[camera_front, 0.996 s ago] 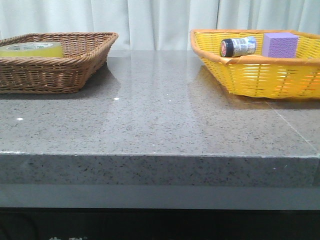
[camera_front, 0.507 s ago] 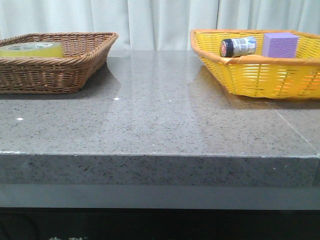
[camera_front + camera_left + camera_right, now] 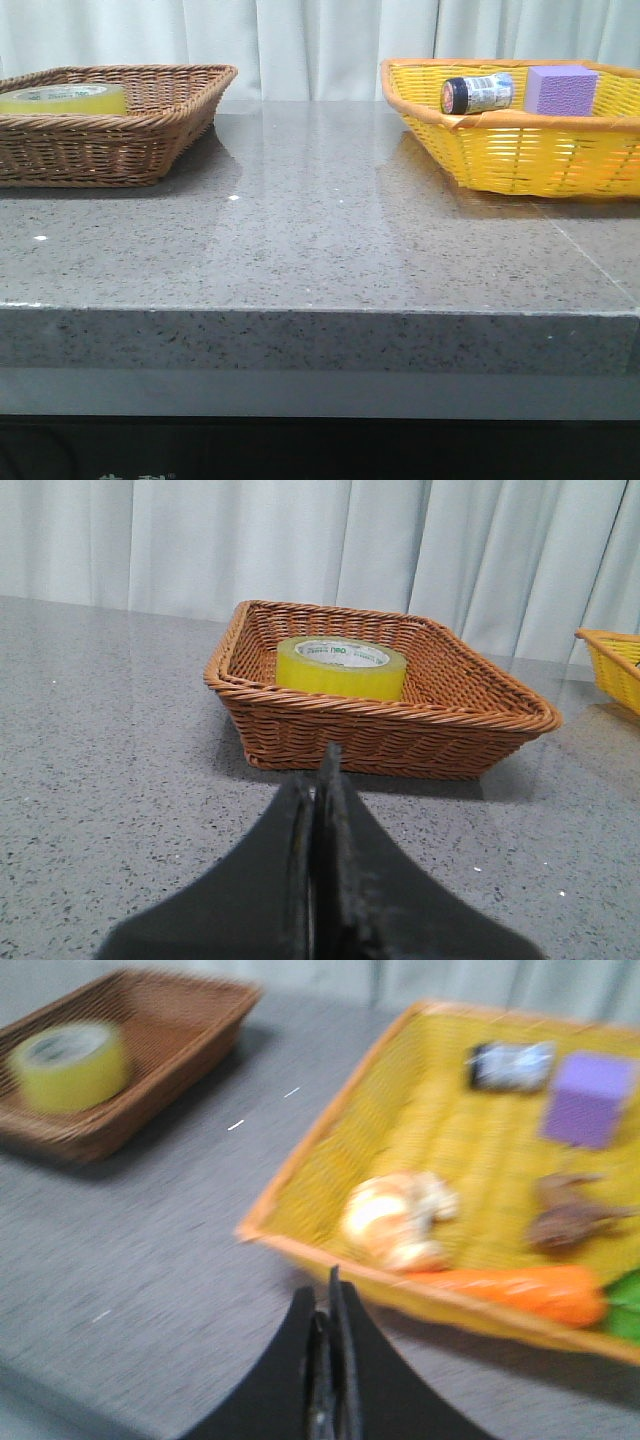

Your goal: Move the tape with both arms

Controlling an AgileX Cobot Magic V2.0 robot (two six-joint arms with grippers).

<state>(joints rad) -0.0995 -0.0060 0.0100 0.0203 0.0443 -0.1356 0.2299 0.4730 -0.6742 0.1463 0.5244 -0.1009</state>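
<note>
The yellow tape roll (image 3: 341, 667) lies flat in the brown wicker basket (image 3: 300, 705). It also shows in the front view (image 3: 62, 98) at the far left and in the blurred right wrist view (image 3: 70, 1065). My left gripper (image 3: 318, 780) is shut and empty, low over the table, a short way in front of the brown basket. My right gripper (image 3: 328, 1295) is shut and empty, just in front of the yellow basket's (image 3: 330, 1145) near rim. Neither arm shows in the front view.
The yellow basket (image 3: 520, 150) at the right holds a dark-capped bottle (image 3: 477, 93), a purple block (image 3: 560, 90), and in the right wrist view a bread-like item (image 3: 398, 1218), a carrot (image 3: 510, 1288) and a brown item (image 3: 575, 1218). A grey stone tabletop (image 3: 320, 230) lies between the baskets.
</note>
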